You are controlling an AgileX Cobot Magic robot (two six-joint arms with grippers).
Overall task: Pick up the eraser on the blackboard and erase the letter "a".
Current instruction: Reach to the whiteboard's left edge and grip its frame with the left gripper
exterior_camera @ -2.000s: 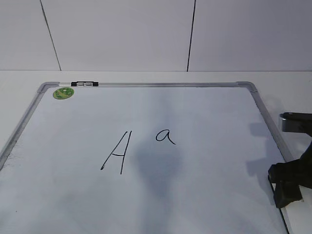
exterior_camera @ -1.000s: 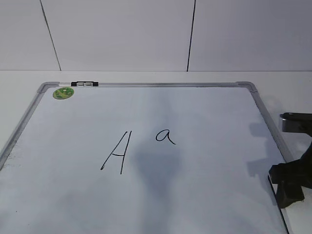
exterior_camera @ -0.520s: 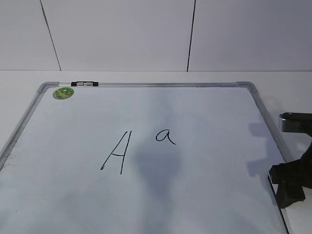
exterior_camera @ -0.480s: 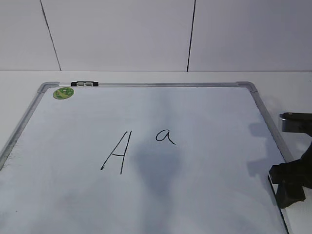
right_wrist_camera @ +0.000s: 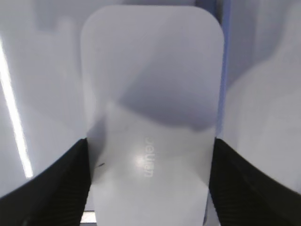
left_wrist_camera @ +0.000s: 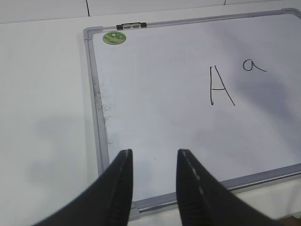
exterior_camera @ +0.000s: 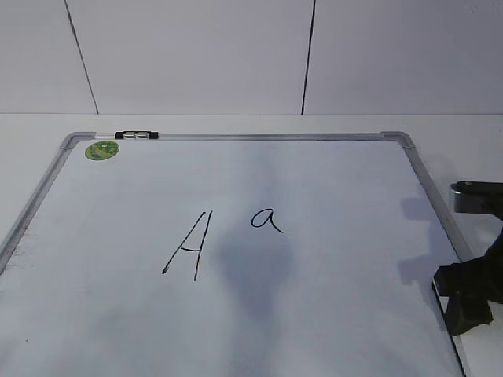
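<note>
Eraser (right_wrist_camera: 150, 117), white and glossy with rounded corners and faint grey lettering, lies on the blackboard (exterior_camera: 236, 314) near the bench's right edge, with the right gripper (right_wrist_camera: 149, 188) straddling it, one finger against each long side. The left gripper (left_wrist_camera: 154, 188) hovers parted and empty over the board's near-left corner. The letter "a" (exterior_camera: 267, 221) sits mid-board beside a capital "A" (exterior_camera: 187, 245); a green sticker (exterior_camera: 102, 149) marks the far-left corner.

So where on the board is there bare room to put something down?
Free: the blackboard between the letter "a" and its right frame, and between the green sticker and capital A. Crowded: the near right edge, where the right gripper straddles the eraser.
</note>
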